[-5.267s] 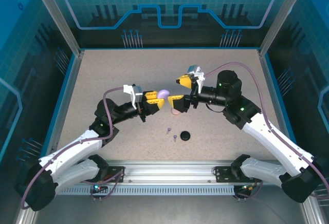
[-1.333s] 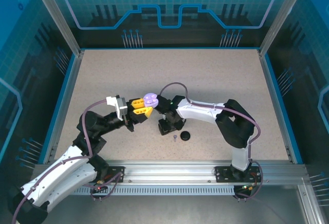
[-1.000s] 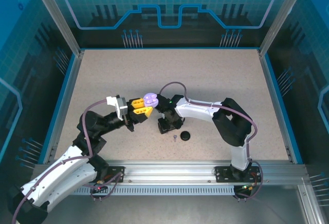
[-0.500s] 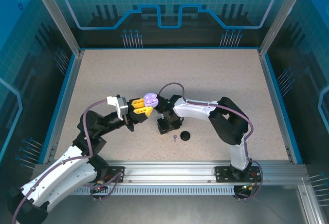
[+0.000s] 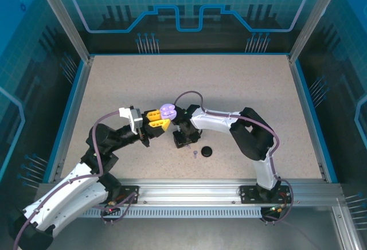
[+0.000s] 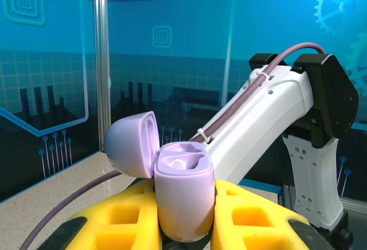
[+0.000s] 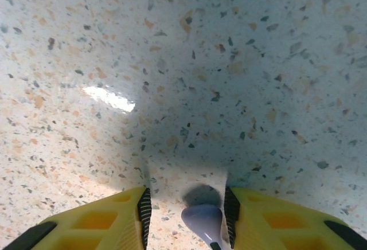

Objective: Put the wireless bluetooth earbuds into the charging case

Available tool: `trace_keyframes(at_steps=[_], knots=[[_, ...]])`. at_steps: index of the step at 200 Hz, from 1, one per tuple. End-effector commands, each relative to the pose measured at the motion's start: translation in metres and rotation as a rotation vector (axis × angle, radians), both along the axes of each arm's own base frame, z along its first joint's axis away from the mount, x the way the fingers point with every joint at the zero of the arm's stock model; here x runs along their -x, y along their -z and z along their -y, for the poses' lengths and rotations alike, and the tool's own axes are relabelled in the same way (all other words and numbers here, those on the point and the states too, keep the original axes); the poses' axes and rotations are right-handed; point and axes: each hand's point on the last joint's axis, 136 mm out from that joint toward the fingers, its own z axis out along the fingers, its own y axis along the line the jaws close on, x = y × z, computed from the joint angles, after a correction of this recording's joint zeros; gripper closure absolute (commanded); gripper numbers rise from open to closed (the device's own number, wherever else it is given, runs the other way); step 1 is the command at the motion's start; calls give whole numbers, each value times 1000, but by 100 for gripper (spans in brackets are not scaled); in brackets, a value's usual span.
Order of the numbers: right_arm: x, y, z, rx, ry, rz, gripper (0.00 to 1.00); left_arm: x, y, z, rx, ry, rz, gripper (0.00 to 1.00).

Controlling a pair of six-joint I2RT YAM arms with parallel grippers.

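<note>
- The lilac earbud (image 7: 202, 218) lies on the table (image 7: 229, 61), between the two fingers of the right gripper (image 7: 186, 203). Its round head is just beside the right-hand pad, and we cannot tell if it touches it.
- Its stem with the dark tip points back toward the wrist, so we judge that the long axis runs along the gap and not across it.
- The jaws of this gripper stand partly apart, wider than the earbud head, and they hold nothing.
- The charging case (image 6: 183, 195) is off the table. The left gripper (image 5: 163, 118) is clamped on its lower half and holds it upright, with the lid (image 6: 131, 147) open to one side and the two seats empty.
- In the top view the case is near the right gripper, up and to the left of it, so we think the carry after the grasp is short.
- The coming move, as we judge, is to close the right fingers on the head. Because the head sits off-centre, one pad may push it first and it can roll or slip.
- A second lilac earbud (image 5: 195, 153) lies just beside a black case (image 5: 206, 151), on the near side of the right gripper.
</note>
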Motion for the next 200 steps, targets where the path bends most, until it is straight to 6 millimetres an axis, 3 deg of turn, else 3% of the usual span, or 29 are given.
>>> trace_keyframes(at_steps=[1,200], knots=[[5,5,4,45,-23,-24,59,1,-5,-2,7,-16,27,87],[24,14,25,232,-124,-55,69,1,-6,-2,6,-19,26,86]])
